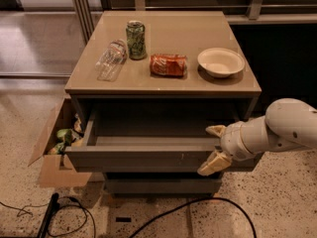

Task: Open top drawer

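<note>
The top drawer (143,158) of the small grey-brown cabinet stands pulled out toward me, and its shallow grey interior (153,128) shows with nothing in it. My gripper (214,148) is at the right end of the drawer front. One pale finger (215,130) reaches over the front's top edge into the drawer. The other finger (213,165) hangs clear of the outer face. The front panel sits between them. My white arm (277,130) comes in from the right.
On the cabinet top (163,81) lie a clear plastic bottle (111,59), an upright green can (135,39), a red can on its side (168,65) and a white bowl (221,62). An open cardboard box (52,148) stands on the floor at left. Black cables (198,207) run across the floor in front.
</note>
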Robot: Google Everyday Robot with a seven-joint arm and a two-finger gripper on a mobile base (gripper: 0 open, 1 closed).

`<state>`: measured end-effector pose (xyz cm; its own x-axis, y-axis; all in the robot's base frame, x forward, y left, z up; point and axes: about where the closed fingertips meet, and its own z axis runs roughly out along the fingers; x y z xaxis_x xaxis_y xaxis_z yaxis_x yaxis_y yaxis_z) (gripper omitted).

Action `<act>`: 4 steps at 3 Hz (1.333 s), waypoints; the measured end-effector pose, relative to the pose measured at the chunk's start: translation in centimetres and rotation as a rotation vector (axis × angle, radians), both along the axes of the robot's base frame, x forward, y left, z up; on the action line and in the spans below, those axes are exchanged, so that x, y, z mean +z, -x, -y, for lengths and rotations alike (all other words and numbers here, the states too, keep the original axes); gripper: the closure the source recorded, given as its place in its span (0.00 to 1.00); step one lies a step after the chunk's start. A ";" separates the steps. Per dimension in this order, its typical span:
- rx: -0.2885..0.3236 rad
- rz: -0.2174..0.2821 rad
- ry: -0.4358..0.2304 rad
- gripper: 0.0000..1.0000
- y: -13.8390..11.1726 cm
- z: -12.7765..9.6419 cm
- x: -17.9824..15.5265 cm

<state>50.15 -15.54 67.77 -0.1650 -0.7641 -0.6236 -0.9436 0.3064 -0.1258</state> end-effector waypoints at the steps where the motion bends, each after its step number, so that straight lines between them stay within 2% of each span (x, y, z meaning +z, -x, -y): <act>1: 0.000 0.000 0.000 0.49 0.0 0.0 0.0; 2: -0.013 -0.016 -0.018 0.80 2.9 1.5 -0.5; 3: -0.013 -0.016 -0.018 1.00 2.9 1.5 -0.2; 4: -0.013 -0.016 -0.018 0.00 2.9 1.5 -0.2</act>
